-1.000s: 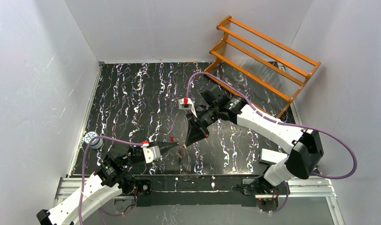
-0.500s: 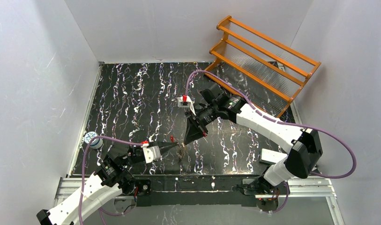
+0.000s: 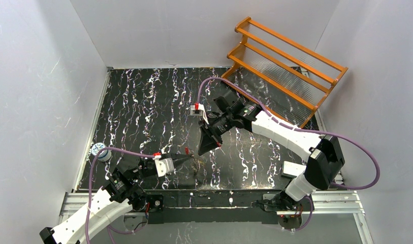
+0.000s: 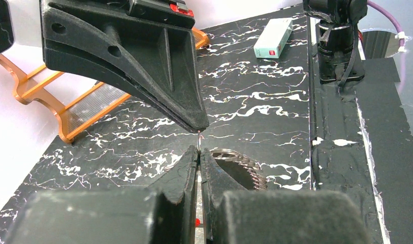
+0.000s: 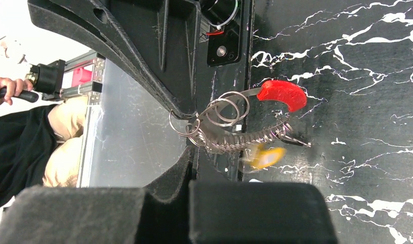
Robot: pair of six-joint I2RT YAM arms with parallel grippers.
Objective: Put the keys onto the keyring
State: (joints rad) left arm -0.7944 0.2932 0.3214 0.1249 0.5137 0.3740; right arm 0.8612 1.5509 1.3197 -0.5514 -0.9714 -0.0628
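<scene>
I see the left arm reaching low and almost level from its base at the near edge. The left gripper (image 4: pixel 199 155) is fully closed, and a thin strand of the keyring (image 5: pixel 222 141) is pinched between its black pads. The keyring sits at those tips as a bunch of thin silvery wire loops and a tight coil, with a smooth curved red section (image 5: pixel 283 95). It hangs in the air above the black, white-veined table (image 3: pixel 143 112). A yellow piece (image 5: pixel 262 156) shows blurred beside the coil.

The right arm arches in from the right with its elbow raised. The right gripper (image 4: pixel 200 128), a black ribbed wedge, points down at the left tips. It is closed too, but I cannot tell what it grips.

Farther off are a pale box (image 4: pixel 274 38) and an orange slatted rack (image 3: pixel 285 61).
</scene>
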